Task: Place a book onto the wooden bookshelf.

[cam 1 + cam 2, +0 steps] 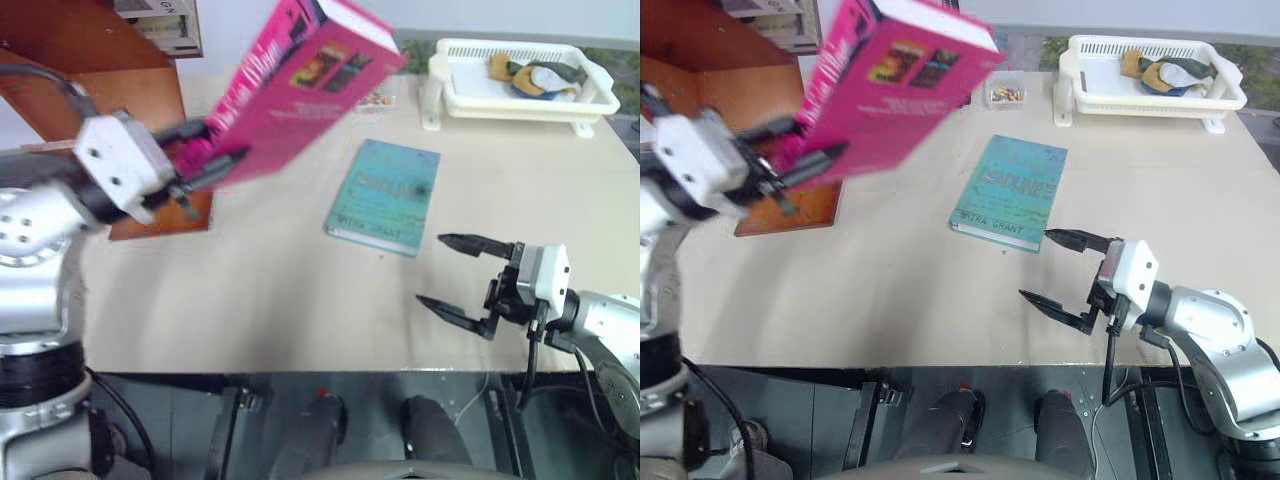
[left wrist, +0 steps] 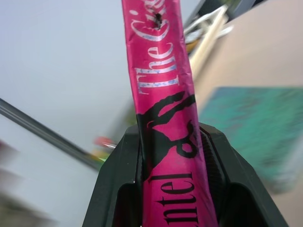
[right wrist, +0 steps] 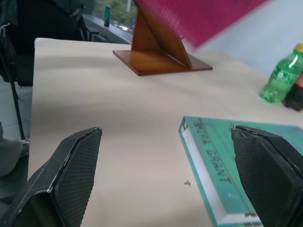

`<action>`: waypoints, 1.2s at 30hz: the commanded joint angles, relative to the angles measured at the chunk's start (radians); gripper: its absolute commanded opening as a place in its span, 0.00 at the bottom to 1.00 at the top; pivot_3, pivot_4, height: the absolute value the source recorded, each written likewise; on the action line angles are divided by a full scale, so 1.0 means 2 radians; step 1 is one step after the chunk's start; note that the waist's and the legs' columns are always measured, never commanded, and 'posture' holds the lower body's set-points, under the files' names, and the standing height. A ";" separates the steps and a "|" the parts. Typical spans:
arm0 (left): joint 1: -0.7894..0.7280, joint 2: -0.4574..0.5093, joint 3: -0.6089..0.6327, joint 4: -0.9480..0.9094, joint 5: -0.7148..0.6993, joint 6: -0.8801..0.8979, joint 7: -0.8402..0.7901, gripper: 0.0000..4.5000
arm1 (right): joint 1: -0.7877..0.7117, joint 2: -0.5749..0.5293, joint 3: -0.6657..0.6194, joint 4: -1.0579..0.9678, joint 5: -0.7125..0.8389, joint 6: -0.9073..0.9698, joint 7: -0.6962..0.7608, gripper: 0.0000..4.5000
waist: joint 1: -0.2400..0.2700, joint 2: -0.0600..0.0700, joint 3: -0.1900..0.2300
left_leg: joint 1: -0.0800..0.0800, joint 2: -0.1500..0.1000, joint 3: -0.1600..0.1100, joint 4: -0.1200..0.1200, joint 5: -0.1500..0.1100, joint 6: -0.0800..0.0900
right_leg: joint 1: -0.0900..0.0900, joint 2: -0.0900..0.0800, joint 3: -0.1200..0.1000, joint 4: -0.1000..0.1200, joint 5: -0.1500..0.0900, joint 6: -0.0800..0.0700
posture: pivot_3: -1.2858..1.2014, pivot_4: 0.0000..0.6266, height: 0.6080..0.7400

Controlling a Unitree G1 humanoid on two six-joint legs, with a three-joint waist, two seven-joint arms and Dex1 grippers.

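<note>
Left pincer (image 1: 205, 160) pinches the large magenta-pink paperback book (image 1: 300, 80) by its spine, aloft beside the reddish-brown wooden bookshelf (image 1: 95, 60); level it over a ledge before releasing. Right pincer (image 1: 462, 285) stands spread.

Tilted magenta book (image 1: 300, 80) aloft beside reddish-brown wooden bookshelf (image 1: 95, 60)
</note>
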 commanded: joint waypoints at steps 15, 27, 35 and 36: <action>-0.053 0.227 0.017 0.399 0.112 -0.264 -0.033 0.31 | -0.218 0.071 0.004 0.011 0.073 0.034 -0.061 1.00 | -0.010 0.000 0.001 | 0.000 0.000 -0.001 -0.003 0.000 0.000 | -0.002 0.000 -0.001 -0.001 0.000 0.000 | 0.52 0.24 1.00; -0.305 0.197 -0.182 0.660 0.261 -0.379 -0.003 0.31 | -0.224 0.104 0.030 0.004 0.039 0.025 -0.095 1.00 | -0.014 -0.001 0.001 | -0.002 -0.001 -0.001 -0.002 0.001 -0.001 | -0.003 0.000 -0.002 0.002 0.000 0.000 | 0.52 0.24 1.00; -0.377 0.205 -0.258 0.756 0.350 -0.409 0.030 0.31 | -0.204 0.109 0.036 -0.006 0.028 0.021 -0.103 1.00 | -0.026 -0.002 0.001 | -0.001 -0.001 -0.001 -0.001 0.001 -0.001 | -0.003 0.000 -0.002 0.003 0.000 0.000 | 0.52 0.24 1.00; -0.377 0.204 -0.259 0.763 0.348 -0.407 0.025 0.31 | -0.202 0.109 0.036 -0.006 0.026 0.021 -0.104 1.00 | -0.026 -0.002 0.001 | -0.001 -0.001 -0.001 -0.001 0.001 0.000 | -0.003 0.000 -0.002 0.004 0.000 0.000 | 0.52 0.24 1.00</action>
